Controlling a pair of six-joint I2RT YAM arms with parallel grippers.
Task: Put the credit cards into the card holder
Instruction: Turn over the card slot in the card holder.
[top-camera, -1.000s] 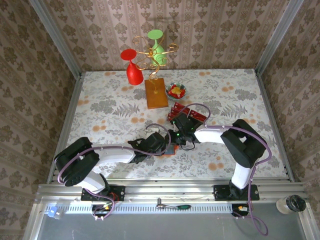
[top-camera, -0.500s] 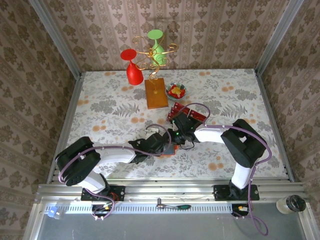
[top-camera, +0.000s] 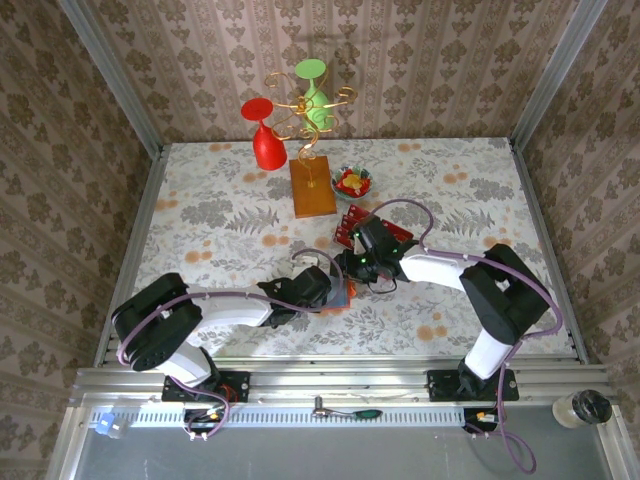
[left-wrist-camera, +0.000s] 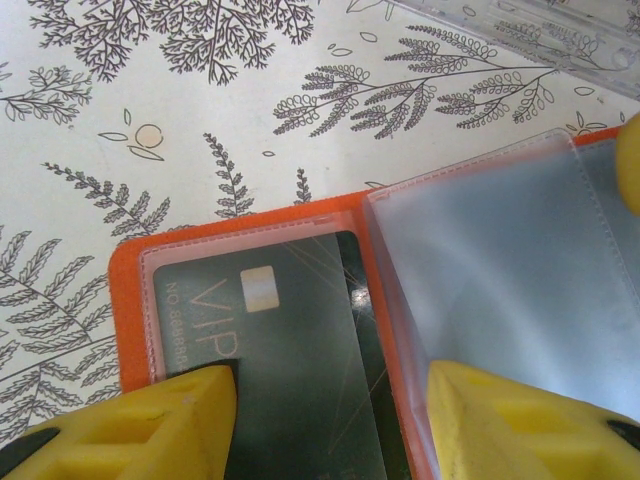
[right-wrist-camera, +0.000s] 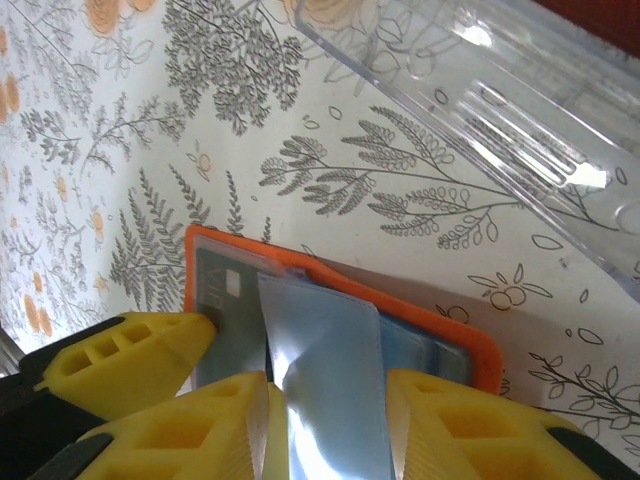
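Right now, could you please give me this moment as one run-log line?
card holder: open | VIP card: in pocket | left fingers: apart over card holder | right fingers: apart around clear sleeve

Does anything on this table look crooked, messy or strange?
Nothing spilled or broken. One oddity: in the open orange card holder, a clear plastic sleeve seems to lift up instead of lying flat, unlike the pocket holding the dark VIP card.

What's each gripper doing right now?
Left gripper: open, jaws over the card holder.
Right gripper: open, jaws astride its clear sleeve.
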